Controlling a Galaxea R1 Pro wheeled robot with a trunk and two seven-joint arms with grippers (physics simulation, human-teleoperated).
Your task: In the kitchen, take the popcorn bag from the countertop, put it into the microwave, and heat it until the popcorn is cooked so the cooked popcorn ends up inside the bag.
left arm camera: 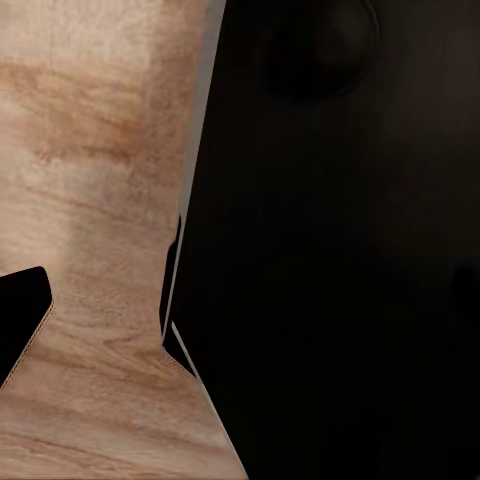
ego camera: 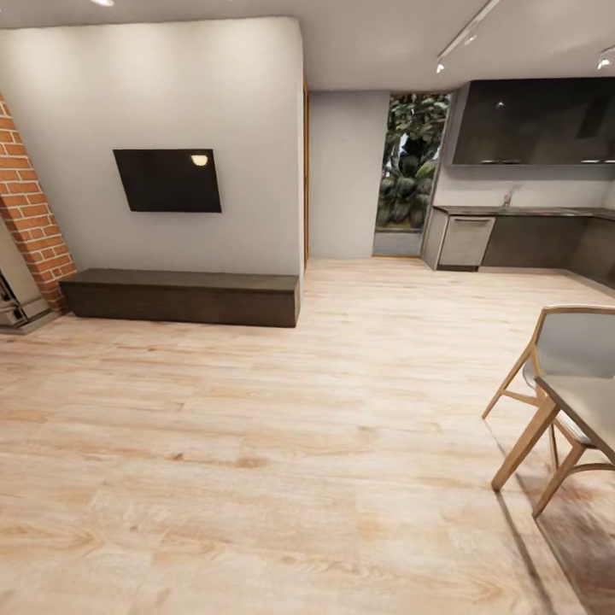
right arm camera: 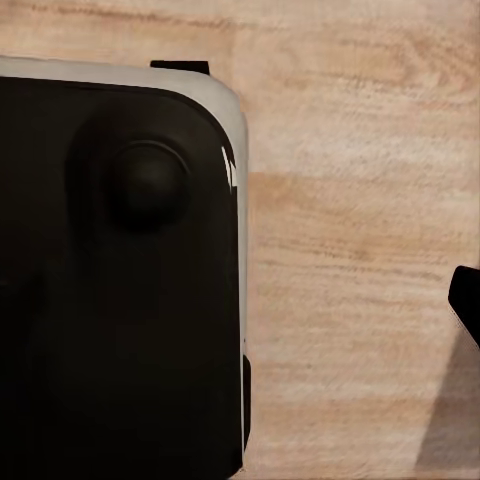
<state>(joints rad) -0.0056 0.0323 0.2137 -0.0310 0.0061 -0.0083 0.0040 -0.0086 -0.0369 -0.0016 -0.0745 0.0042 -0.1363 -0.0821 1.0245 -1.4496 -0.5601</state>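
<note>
Both end effectors are basically out of the picture for judging: each wrist camera looks down past a big dark robot body panel (left arm camera: 330,240) at the wood floor (left arm camera: 90,150), with just a black sliver at the frame edge (left arm camera: 20,320) that might be a fingertip, so I honestly can't tell if either end effector is spread or pressed together. Nothing seems to be carried though, which fits arms tucked down alongside the body for driving

From the head view, the robot is standing out on the open light wood floor of a living area, and the kitchen (ego camera: 530,196) is well off beyond it at the far side of the room. Using that kitchen as the landmark: dark upper cabinets hang above a thin grey countertop (ego camera: 521,210) running along the wall, with a pale appliance front (ego camera: 465,242) set under its near end, and a window full of greenery (ego camera: 414,162) just beside it. Well apart from the kitchen, across the room, there's a wall-mounted TV (ego camera: 168,180) over a low dark bench (ego camera: 184,296) and a strip of brick wall (ego camera: 30,213). A wooden chair (ego camera: 559,376) tucked at a table corner sits between the robot and the kitchen

The popcorn bag and microwave are too far away to make out; presumably they're somewhere on that countertop. So I'd call this the travel stage, nothing grabbed yet, with the chair the thing to steer around
</note>
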